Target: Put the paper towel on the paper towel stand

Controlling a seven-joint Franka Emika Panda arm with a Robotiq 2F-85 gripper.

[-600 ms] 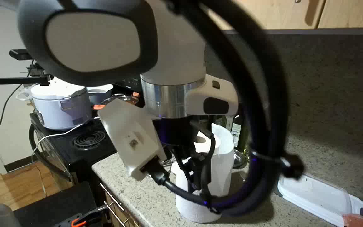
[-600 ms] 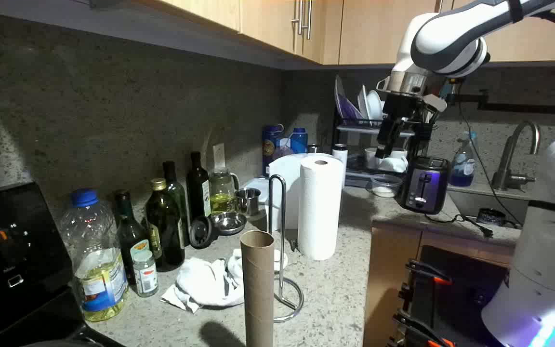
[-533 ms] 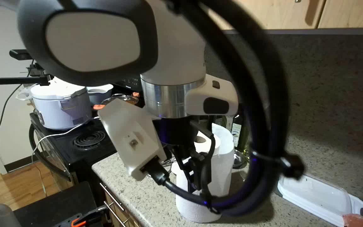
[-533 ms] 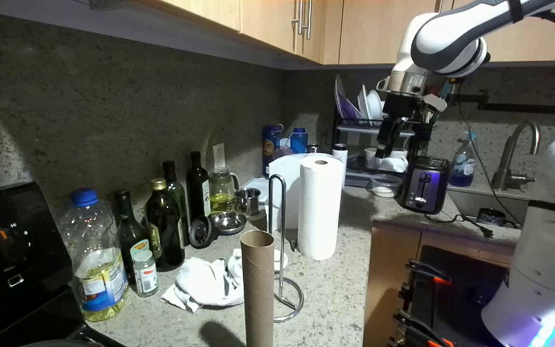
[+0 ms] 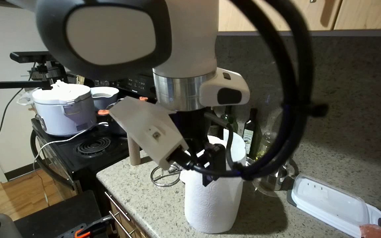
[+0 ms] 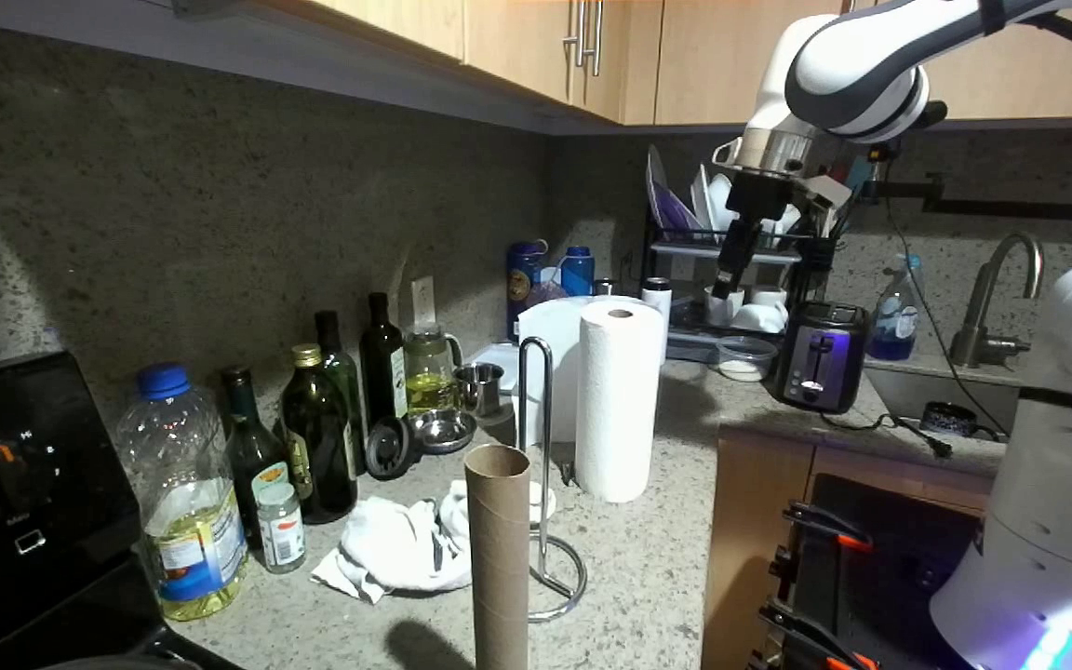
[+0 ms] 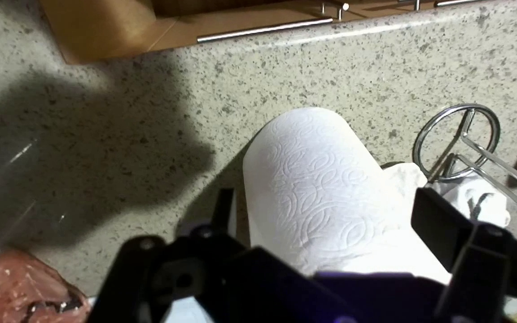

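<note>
The paper towel is a tall white roll standing upright on the counter, in both exterior views (image 5: pixel 207 205) (image 6: pixel 620 409) and in the wrist view (image 7: pixel 312 179). A loose sheet hangs behind it. The chrome stand, a ring base with a bent wire upright, stands beside it in both exterior views (image 5: pixel 165 185) (image 6: pixel 545 437) and in the wrist view (image 7: pixel 470 106). It carries no roll. My gripper (image 7: pixel 330 213) is open and empty. The roll shows between its fingers, its upper end hidden. In an exterior view the gripper (image 6: pixel 727 284) is beyond the roll and apart from it.
A brown cardboard tube (image 6: pixel 499 558) stands near the stand. A crumpled white cloth (image 6: pixel 406 549) and several bottles (image 6: pixel 317 437) are along the wall side. A lidded container (image 5: pixel 329 201) lies near the roll. A toaster (image 6: pixel 823 358) and dish rack (image 6: pixel 722 251) stand behind.
The arm and gripper have risen a little and shifted toward the wall side. The stand's base and cardboard tube show more clearly past the arm. The roll has not moved.
</note>
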